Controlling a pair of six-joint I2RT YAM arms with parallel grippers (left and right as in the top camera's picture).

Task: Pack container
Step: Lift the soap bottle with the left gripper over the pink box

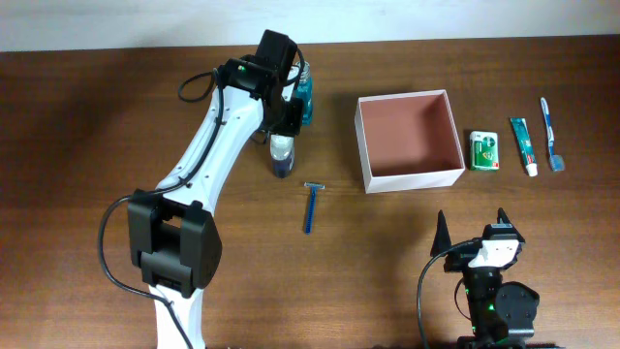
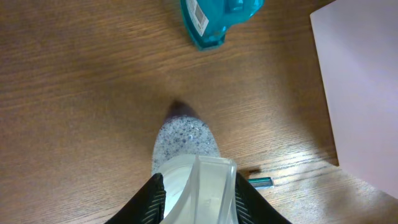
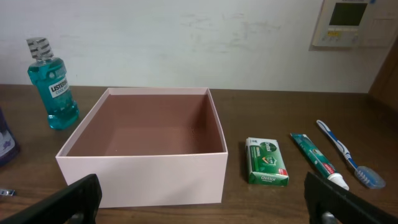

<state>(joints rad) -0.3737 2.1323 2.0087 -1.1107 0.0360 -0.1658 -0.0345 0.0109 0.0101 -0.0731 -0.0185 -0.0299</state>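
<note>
The container (image 1: pixel 415 178) is a square open box with white walls and a reddish-brown inside, right of centre; it also shows in the right wrist view (image 3: pixel 143 177) and at the right edge of the left wrist view (image 2: pixel 367 93). My left gripper (image 1: pixel 284 124) is shut on the clear cap of a bottle with speckled purple liquid (image 1: pixel 281 160), seen from above in the left wrist view (image 2: pixel 186 140). The bottle is upright, left of the container. My right gripper (image 1: pixel 477 233) is open and empty near the front edge, facing the container (image 3: pixel 205 196).
A teal mouthwash bottle (image 1: pixel 306 97) stands just behind the held bottle. A blue razor (image 1: pixel 311 206) lies in front of it. Right of the container lie a green soap box (image 1: pixel 484 151), a toothpaste tube (image 1: pixel 524 145) and a toothbrush (image 1: pixel 550 134).
</note>
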